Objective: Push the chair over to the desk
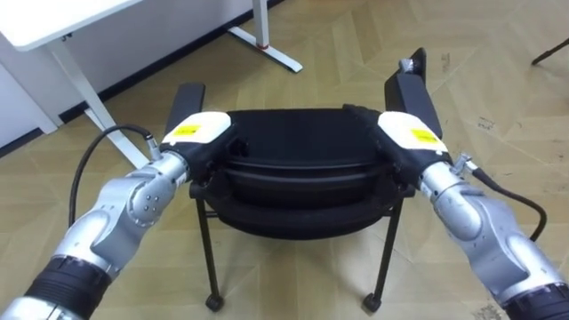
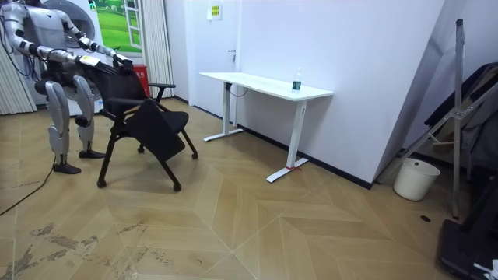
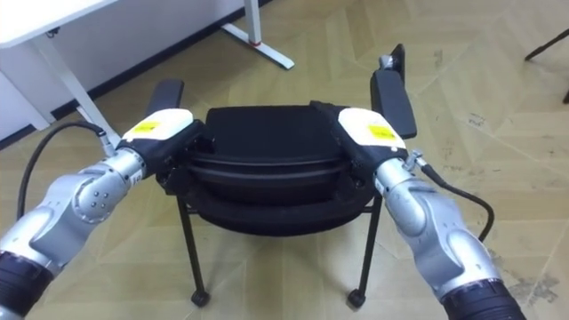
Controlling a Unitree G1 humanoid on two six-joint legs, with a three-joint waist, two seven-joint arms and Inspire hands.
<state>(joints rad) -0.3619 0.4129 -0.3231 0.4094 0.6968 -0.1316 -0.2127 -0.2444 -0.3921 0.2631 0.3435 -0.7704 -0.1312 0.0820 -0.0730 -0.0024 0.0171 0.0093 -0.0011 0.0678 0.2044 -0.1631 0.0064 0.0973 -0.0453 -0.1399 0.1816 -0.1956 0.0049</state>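
A black chair (image 1: 293, 147) on castors stands right before me, its backrest top toward me and its two armrests pointing away. My left hand (image 1: 203, 132) sits on the backrest's left corner and my right hand (image 1: 407, 132) on its right corner. The left is closed on the backrest's edge; the right is still open. In the room view I stand at the left behind the chair (image 2: 156, 128), arms stretched to its back, and the seat faces the room.
A white desk (image 2: 264, 84) on a white frame stands by the wall beyond the chair, its foot (image 1: 267, 49) just ahead on the left. A white bucket (image 2: 416, 179) and a leaning frame (image 2: 459, 117) are far right. Wooden floor lies open around.
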